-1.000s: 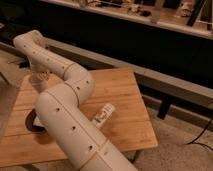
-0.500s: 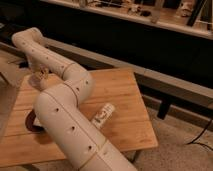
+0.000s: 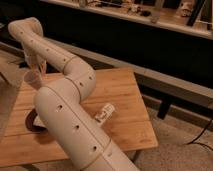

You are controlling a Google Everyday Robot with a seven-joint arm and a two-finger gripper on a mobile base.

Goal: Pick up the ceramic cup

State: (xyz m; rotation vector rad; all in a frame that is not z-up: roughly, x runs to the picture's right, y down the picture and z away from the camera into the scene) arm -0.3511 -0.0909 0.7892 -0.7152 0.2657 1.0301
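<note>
Whitish-pink cup is at the far left of the surface, on it or just above it; I cannot tell whether its base still touches the wood. My tool is right over it, fingers reaching down at the rim, and whether they are clenched on the cup or still released I cannot tell. To do this step well, I judge I should make sure the fingers have the wall of the cup squarely between them, and lift straight up and slowly, since a tapered cup could slip downward out of a loose pinch. I should also keep the lift clear of my own elbow, which crosses the middle of the surface. Nearer me, a dark bowl peeks out from behind my forearm, and a white bottle lies on its side to the right, well apart from the cup. Against the frames just before, my wrist is clearly higher.
</note>
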